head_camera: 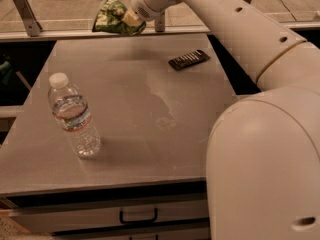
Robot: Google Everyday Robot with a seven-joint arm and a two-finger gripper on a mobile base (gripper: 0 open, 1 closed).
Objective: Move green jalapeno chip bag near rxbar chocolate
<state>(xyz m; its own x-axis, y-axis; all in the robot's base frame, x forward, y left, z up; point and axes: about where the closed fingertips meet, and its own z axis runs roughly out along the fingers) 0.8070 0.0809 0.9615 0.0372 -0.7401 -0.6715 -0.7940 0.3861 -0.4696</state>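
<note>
The green jalapeno chip bag hangs crumpled in the air above the far edge of the grey table. My gripper is shut on the bag's right side and holds it well clear of the tabletop. The rxbar chocolate, a flat dark bar with white lettering, lies on the table at the far right, to the right of and below the held bag. My white arm reaches in from the right and hides the table's right side.
A clear water bottle with a white cap stands upright at the table's left front. A metal rail runs behind the table's far edge. A drawer with a dark handle sits under the table front.
</note>
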